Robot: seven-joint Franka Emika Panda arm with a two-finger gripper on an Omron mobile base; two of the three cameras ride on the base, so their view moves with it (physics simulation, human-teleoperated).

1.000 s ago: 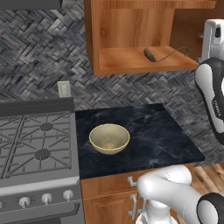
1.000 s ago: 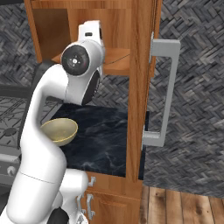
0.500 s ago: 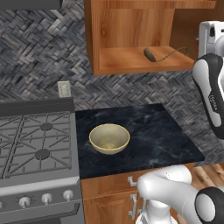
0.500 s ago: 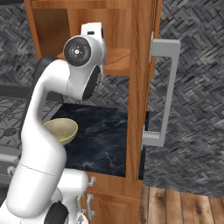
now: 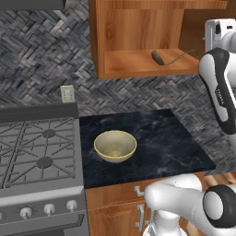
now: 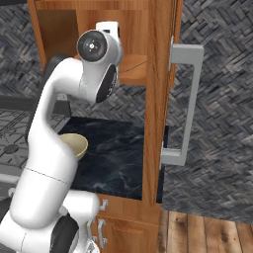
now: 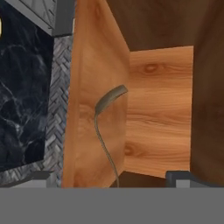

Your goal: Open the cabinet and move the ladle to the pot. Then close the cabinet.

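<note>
At the near edge of the hand view, the gripper points into the cabinet with its jaws spread wide and nothing between them; one dark fingertip shows at the lower right. Just ahead of the fingers lies the ladle, its thin wire handle running toward the gripper and its oval scoop at the far end, resting on the cabinet's wooden floor. Seen from the left base view, the ladle sits on the right half of that shelf, scoop to the left and handle trailing right toward the arm. Below it, on the dark marble counter, stands a yellowish bowl, with the stove just beside the counter on the left. In the right base view, the cabinet door stands swung fully out, its long silver bar handle facing away from the shelf.

Judging by this, opening is done and the step in hand is the reach for the ladle. The next move calls for easing the open fingers further in along the handle, lining them across the thin wire or the neck by the scoop, and closing gently, since so slim a handle could slip or roll. I cannot make out the pot from these views, so its place would have to be found before carrying
</note>
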